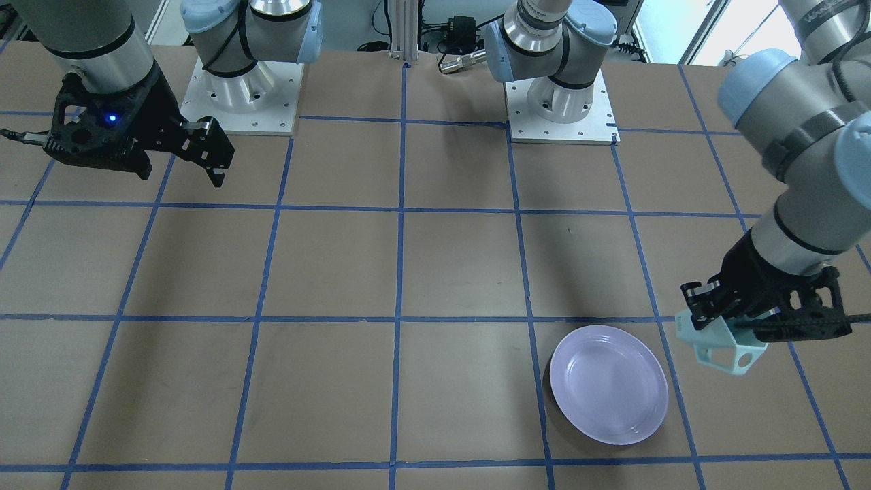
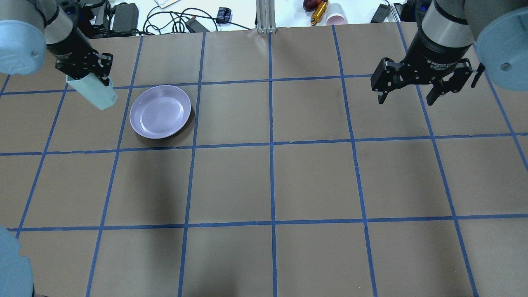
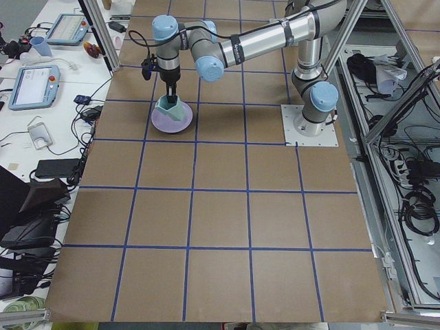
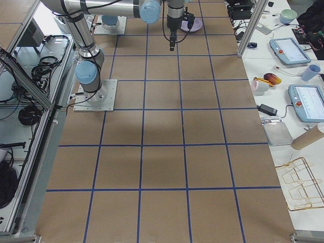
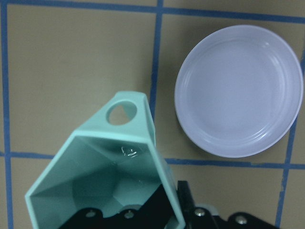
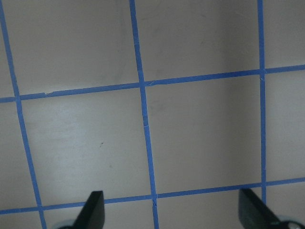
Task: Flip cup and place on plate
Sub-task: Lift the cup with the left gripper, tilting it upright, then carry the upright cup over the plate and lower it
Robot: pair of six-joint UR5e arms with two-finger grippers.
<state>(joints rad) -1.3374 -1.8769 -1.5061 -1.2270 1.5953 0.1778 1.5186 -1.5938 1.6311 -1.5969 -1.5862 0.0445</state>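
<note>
The pale mint-green faceted cup (image 1: 722, 346) hangs tilted above the table in my left gripper (image 1: 708, 307), which is shut on its rim wall. In the left wrist view the cup (image 5: 109, 181) opens toward the camera, showing its teal inside and its handle, with the gripper (image 5: 174, 210) clamping the wall. The round lavender plate (image 1: 609, 384) lies flat and bare on the table beside the cup, not under it. In the overhead view the cup (image 2: 94, 93) is left of the plate (image 2: 160, 111). My right gripper (image 2: 406, 97) is open and empty, high over the far side.
The brown table carries a blue tape grid. The two arm bases (image 1: 241, 88) (image 1: 561, 102) stand at the robot's edge. Cables, a pink cup (image 2: 336, 18) and other clutter lie beyond the far table edge.
</note>
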